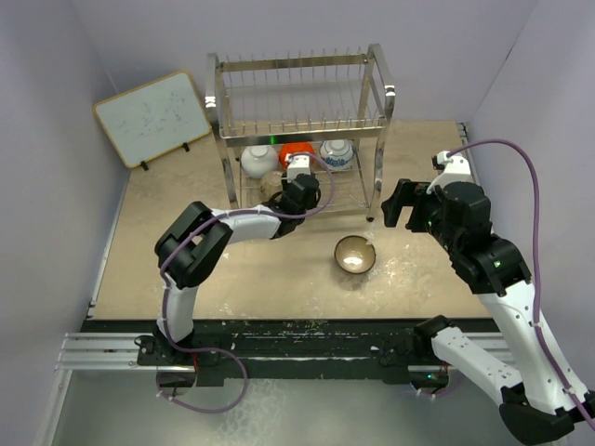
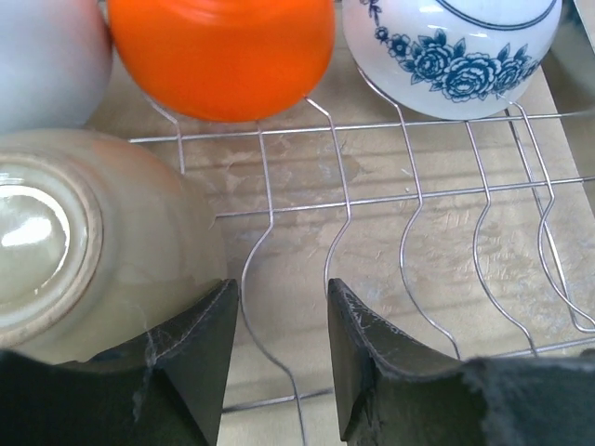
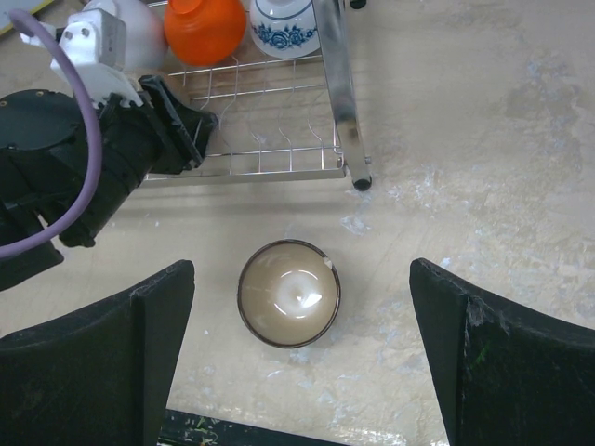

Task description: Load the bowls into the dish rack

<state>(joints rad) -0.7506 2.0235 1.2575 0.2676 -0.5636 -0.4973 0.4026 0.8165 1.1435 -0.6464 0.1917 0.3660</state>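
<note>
The steel dish rack point(image 1: 297, 93) stands at the back. Its lower grid shelf point(image 2: 372, 200) holds a white bowl point(image 2: 46, 56), an orange-red bowl point(image 2: 223, 46) and a blue-and-white bowl point(image 2: 446, 46). A pale tan bowl point(image 2: 56, 251) lies upside down in front of them. My left gripper point(image 2: 284, 316) is inside the lower shelf, open and empty, its left finger against the tan bowl's side. A dark-rimmed bowl with a pale inside point(image 3: 289, 293) sits upright on the table point(image 1: 355, 254). My right gripper point(image 3: 299, 268) hovers wide open above it.
A white wood-framed board point(image 1: 153, 116) leans at the back left. The rack's front right leg point(image 3: 339, 93) stands at the shelf's front right corner. The left arm point(image 3: 84, 158) stretches across the rack's front.
</note>
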